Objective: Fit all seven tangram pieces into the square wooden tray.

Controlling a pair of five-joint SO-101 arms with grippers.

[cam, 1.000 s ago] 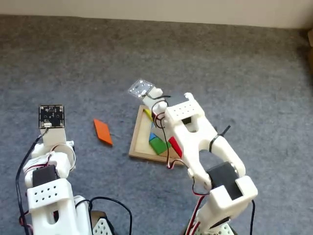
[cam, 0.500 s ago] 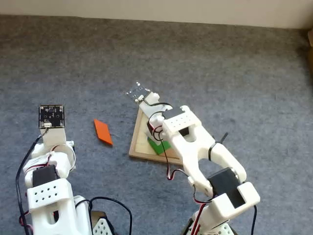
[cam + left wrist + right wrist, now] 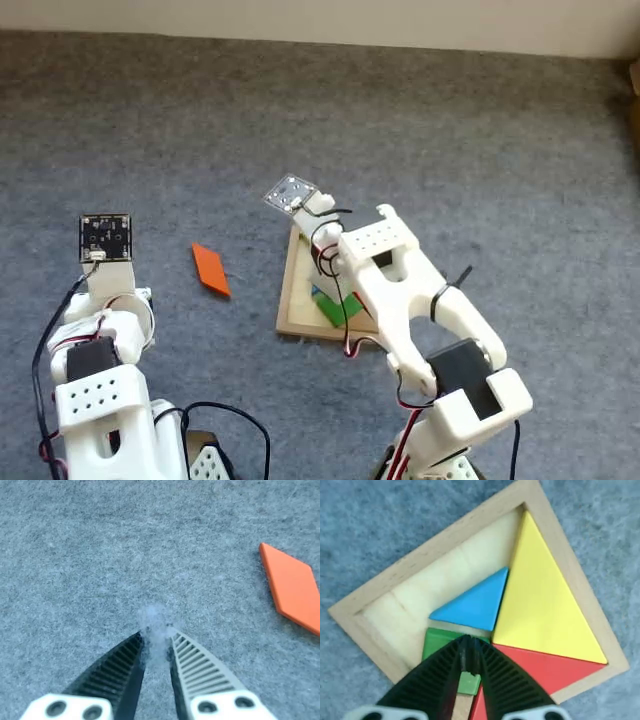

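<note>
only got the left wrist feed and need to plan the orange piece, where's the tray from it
observer: in the high view the wooden tray lies to the right of the orange piece, apart from it, partly under the right arm.
operator: whats in it so far
observer: i can see a large yellow triangle, a blue triangle, a red piece and a green piece; the floor beside the blue triangle is bare wood.
operator: right hand busy
observer: the right hand is shut, its tips over the green piece next to the blue triangle.
</note>
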